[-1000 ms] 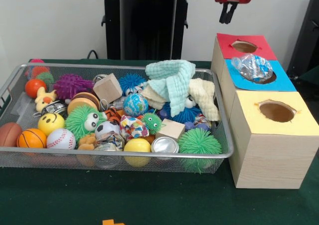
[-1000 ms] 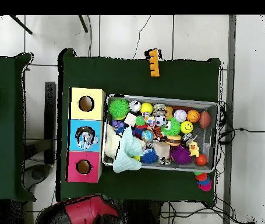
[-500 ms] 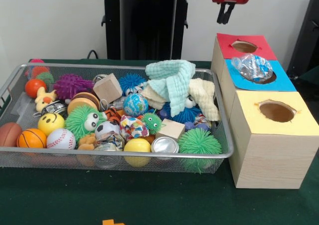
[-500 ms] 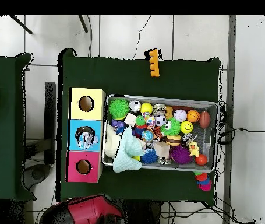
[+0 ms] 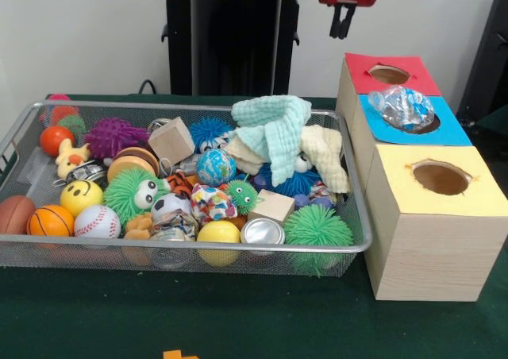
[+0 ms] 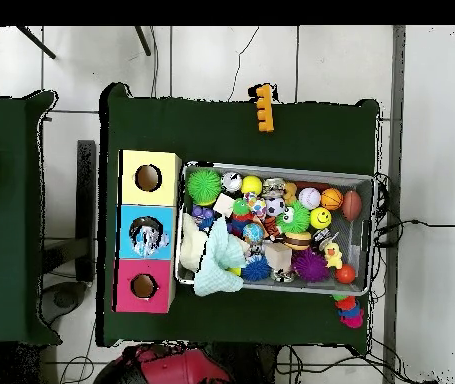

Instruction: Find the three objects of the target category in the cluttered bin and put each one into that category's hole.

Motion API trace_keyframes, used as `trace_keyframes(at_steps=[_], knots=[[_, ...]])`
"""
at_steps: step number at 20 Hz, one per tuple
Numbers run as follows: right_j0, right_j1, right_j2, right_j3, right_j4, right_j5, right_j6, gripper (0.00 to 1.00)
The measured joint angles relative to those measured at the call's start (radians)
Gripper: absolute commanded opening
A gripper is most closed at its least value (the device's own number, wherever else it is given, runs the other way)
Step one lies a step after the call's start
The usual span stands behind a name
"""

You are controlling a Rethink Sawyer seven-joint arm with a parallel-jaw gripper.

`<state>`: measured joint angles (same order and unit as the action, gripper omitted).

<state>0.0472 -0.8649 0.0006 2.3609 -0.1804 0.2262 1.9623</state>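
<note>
On top of the blue box (image 5: 413, 119), a crushed bottle (image 5: 403, 106) sits stuck in the hole, not yet pushed in. We still have more to find in the full bin (image 5: 32, 119). Our hand (image 5: 342, 24) hangs low, empty, with its fingers close together.

Three holed boxes (image 5: 432, 216); one bin (image 5: 182, 252); one bottle (image 5: 403, 106).
</note>
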Motion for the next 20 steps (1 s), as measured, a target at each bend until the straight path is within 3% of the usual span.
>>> trace_keyframes(at_steps=[5,20], knots=[[-0.021,0.034,-0.011,0.037,-0.011,-0.101,0.0,0.0],[-0.014,0.162,0.001,-0.043,-0.011,-0.095,0.0,0.0]])
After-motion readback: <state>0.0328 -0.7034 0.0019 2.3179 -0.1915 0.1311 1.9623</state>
